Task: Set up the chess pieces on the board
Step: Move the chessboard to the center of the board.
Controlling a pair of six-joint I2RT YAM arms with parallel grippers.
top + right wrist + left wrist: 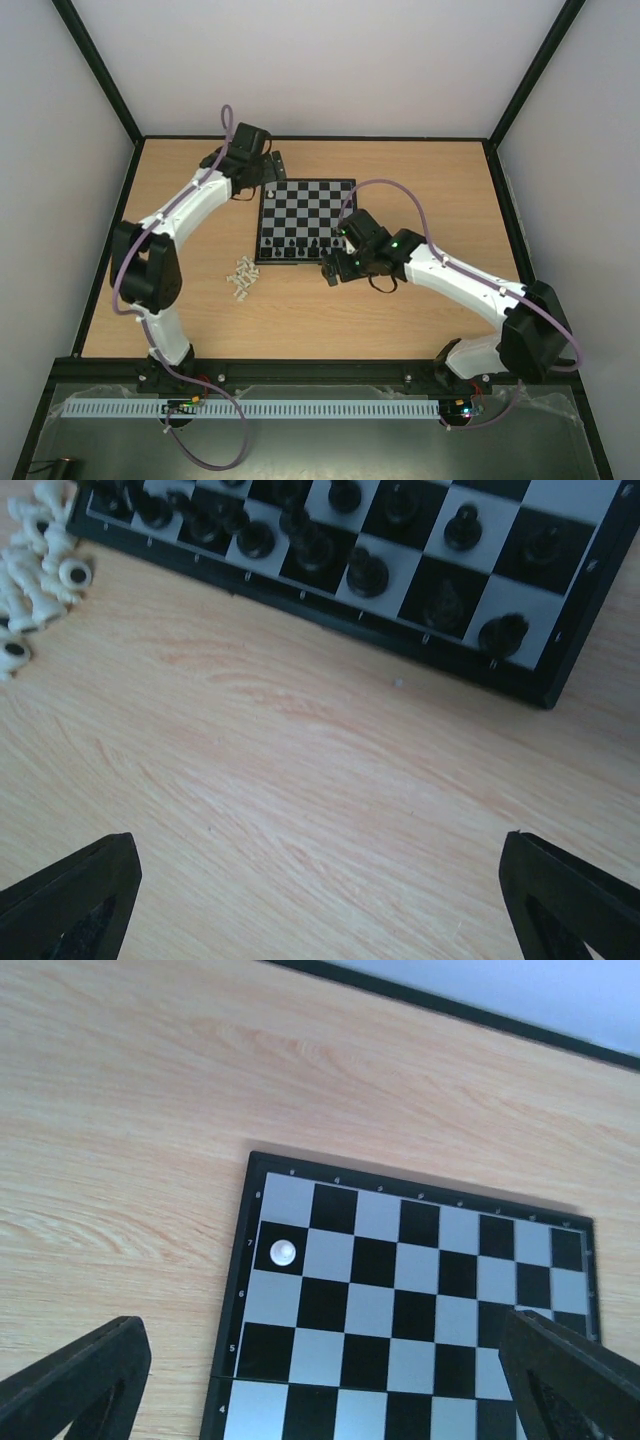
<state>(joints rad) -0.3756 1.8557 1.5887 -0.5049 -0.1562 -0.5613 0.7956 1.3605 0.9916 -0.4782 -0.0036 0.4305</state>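
Black chessmen (296,246) stand along the two near rows of the board (306,215), which lies flat around the middle of the wooden counter (300,320). Cream-white chessmen (242,278) lie in a loose heap on the counter just off the board's near left corner, several tipped on their sides. One cream-white piece (284,1252) stands alone on a black square in the board's leftmost column, second row from the far edge.

The left gripper (270,178) hangs over the far left corner of the board. Its jaws are spread wide with nothing between them, and the lone piece is clear of both fingers. The right gripper (330,272) sits over bare counter just beside the board's near edge, also spread wide and holding nothing.
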